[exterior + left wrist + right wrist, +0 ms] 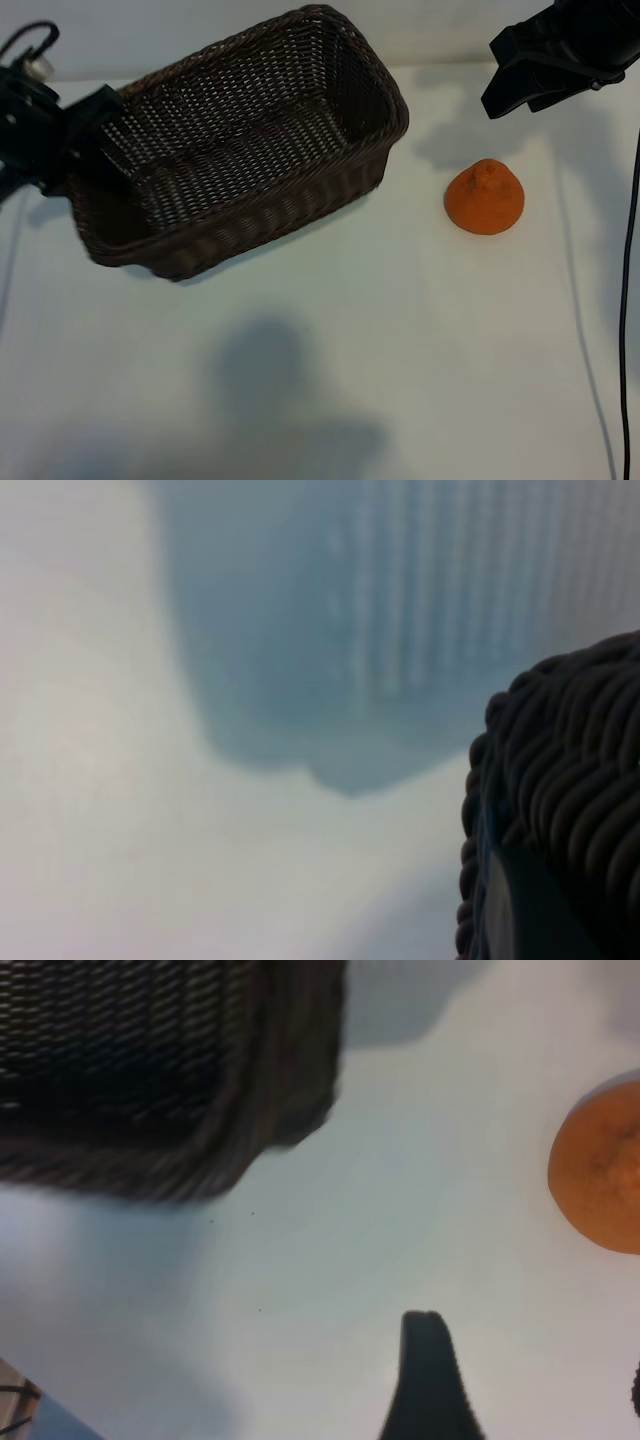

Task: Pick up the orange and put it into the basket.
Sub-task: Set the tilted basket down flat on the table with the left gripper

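orange (484,198) sits on the white table (400,350), right of centre, stem knob up, nothing touching it. basket (240,140) upper left, well apart from it, tilted. left gripper (85,135) at the basket's left end, jaws clamped on the braided rim. right gripper (545,60) top right, jaws spread, empty. orange lies just below-left of it, so right arm is clearly nearer; roughly round, approach angle shouldn't matter much
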